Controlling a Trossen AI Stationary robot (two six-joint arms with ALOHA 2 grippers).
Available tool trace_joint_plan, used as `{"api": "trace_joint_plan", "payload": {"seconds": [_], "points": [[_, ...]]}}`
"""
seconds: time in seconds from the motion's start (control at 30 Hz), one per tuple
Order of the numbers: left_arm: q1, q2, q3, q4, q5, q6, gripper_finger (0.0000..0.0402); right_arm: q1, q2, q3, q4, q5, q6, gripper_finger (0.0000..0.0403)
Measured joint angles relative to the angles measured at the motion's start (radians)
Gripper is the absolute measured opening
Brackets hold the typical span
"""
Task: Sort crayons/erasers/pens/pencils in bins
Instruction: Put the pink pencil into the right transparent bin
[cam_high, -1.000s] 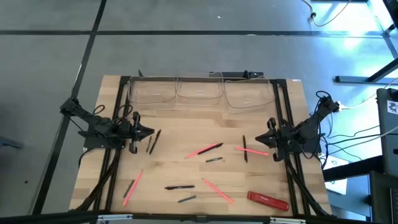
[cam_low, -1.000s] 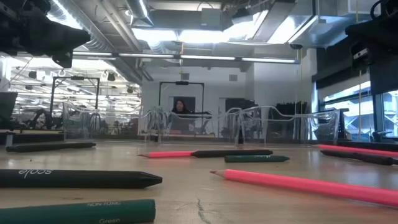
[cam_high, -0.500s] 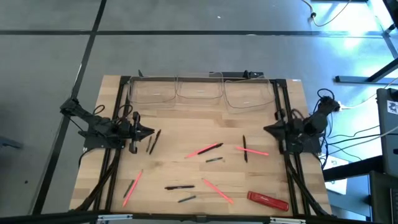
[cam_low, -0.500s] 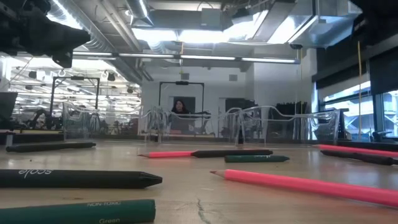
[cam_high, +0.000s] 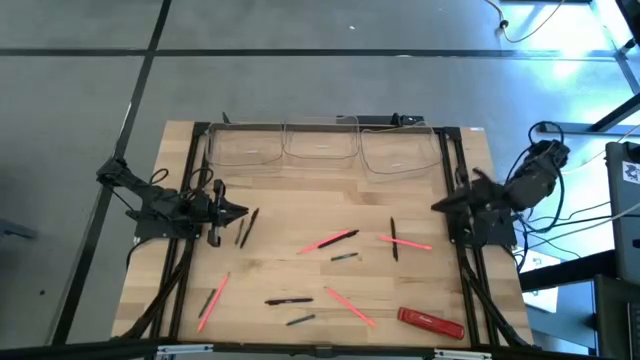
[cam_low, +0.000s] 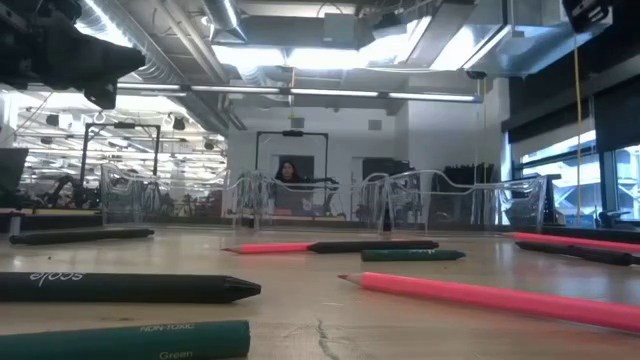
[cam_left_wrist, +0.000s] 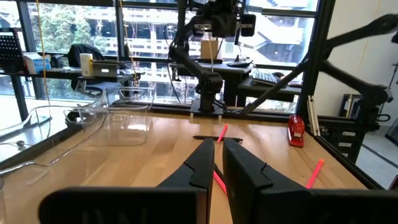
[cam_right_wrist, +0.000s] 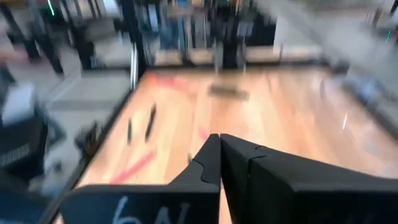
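High view shows the right end effector (cam_high: 440, 206) pulled back to the table's (cam_high: 300, 215) right edge, fingers now pressed together and empty. Left end effector (cam_high: 240, 211) waits narrow. Crayons (cam_high: 330, 240) lie unsorted; bins (cam_high: 320, 148) hold nothing.

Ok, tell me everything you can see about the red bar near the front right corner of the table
The red bar looks like a stapler, long and narrow, bright red with small white marks along its top. It lies flat on the bare wooden table, angled slightly, in the corner nearest the right arm's side. Nothing touches it; the closest thing is a pink stick beside it, lying apart. From the left wrist view it shows as a red block by the table's edge.
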Motion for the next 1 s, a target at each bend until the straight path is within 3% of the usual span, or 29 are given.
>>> {"api": "trace_joint_plan", "payload": {"seconds": [0.3,0.5,0.7,1.0], "points": [[0.0,0.0,0.0,0.037,-0.01,0.044,0.0028,-0.028,0.399,0.196,-0.251,-0.038,0.432,0.0],[0.0,0.013,0.063,0.059,-0.01,0.053,0.0028,-0.142,0.635,0.339,-0.362,-0.262,0.626,0.0],[0.0,0.116,0.289,-0.134,-0.01,0.052,0.0028,-0.252,0.781,0.49,-0.555,-0.429,0.623,0.0],[0.0,0.531,0.674,-0.461,-0.029,-0.043,0.0027,-0.321,0.787,0.492,-0.609,-0.516,0.592,0.0015]]}}
